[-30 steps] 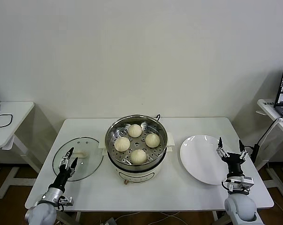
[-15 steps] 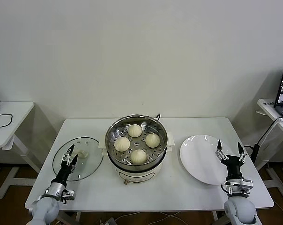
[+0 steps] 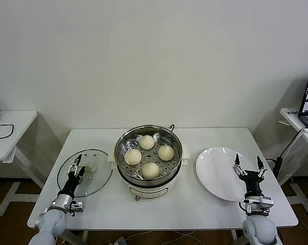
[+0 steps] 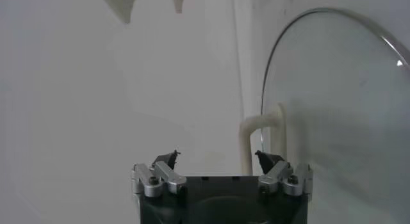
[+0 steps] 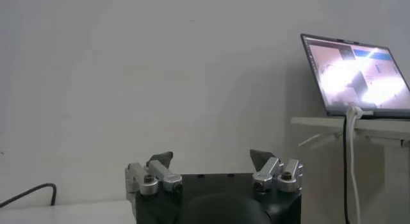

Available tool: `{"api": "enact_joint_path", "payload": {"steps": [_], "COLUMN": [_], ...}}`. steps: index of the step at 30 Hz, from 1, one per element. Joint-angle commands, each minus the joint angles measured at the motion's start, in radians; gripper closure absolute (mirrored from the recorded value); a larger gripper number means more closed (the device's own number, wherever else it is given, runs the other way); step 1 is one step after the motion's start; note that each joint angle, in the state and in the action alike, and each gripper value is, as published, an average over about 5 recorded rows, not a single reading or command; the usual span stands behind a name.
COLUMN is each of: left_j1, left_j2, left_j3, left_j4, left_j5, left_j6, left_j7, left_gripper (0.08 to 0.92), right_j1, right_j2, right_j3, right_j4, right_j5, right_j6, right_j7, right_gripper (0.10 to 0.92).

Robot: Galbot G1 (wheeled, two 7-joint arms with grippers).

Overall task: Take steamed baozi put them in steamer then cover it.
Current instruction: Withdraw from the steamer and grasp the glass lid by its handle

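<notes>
The steamer (image 3: pixel 119 148), a shiny steel basket on a cream pot base, stands at the table's middle with several cream-white steamed baozi (image 3: pixel 150 170) on its perforated floor. Its glass lid (image 3: pixel 93 179) lies flat on the table to its left, uncovered basket beside it. My left gripper (image 3: pixel 78 164) hovers open over that lid, empty; in the left wrist view the gripper (image 4: pixel 218 158) points at the lid's cream handle (image 4: pixel 255 134) and glass lid (image 4: pixel 333 110). My right gripper (image 3: pixel 247 166) stands open and empty over the white plate's right side, fingers up, also the right gripper (image 5: pixel 211 160).
A bare white plate (image 3: pixel 215 171) lies right of the steamer on the white table (image 3: pixel 159 212). A side table with a laptop (image 5: pixel 355 68) stands at the far right, another small table (image 3: pixel 11 125) with a cable at the left.
The left gripper has edged forward over the lid. The right gripper has drifted slightly nearer and to the left. Both stay open; the baozi and lid have not moved.
</notes>
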Motion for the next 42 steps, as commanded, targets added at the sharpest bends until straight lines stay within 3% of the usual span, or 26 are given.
{"api": "enact_joint_path", "payload": {"steps": [1,16,19,34,38,42], "left_j1": [-0.044,-0.075,-0.076,-0.055,-0.036,0.0], "left_j2": [-0.014,-0.021,-0.02,-0.031,-0.023,0.008], "left_j3": [0.006,0.012,0.011,-0.005,-0.016,-0.039], "left_j4": [0.036,0.068,0.073,0.031,-0.023,-0.144], "left_j5": [0.005,0.021,0.02,0.01,-0.011,-0.058], "left_j6": [0.008,0.026,0.024,0.023,0.027,0.049], "left_j7": [0.002,0.015,0.019,0.021,0.023,0.039], "left_gripper": [0.177,0.189,0.245,0.674,0.782,0.811], "right_j1": [0.006,0.03,0.032,0.032,0.03,0.025], "right_j2": [-0.004,-0.008,-0.006,-0.003,0.0,0.002], "right_j3": [-0.002,-0.014,-0.016,-0.018,-0.017,-0.017], "right_j4": [-0.015,-0.026,-0.024,-0.017,-0.015,-0.011], "right_j5": [-0.003,-0.005,-0.006,-0.007,-0.009,-0.011], "right_j6": [0.002,0.002,0.002,0.009,0.012,0.013], "right_j7": [-0.002,0.001,0.002,0.002,0.001,0.0], "right_gripper": [0.203,0.203,0.203,0.203,0.203,0.203]}}
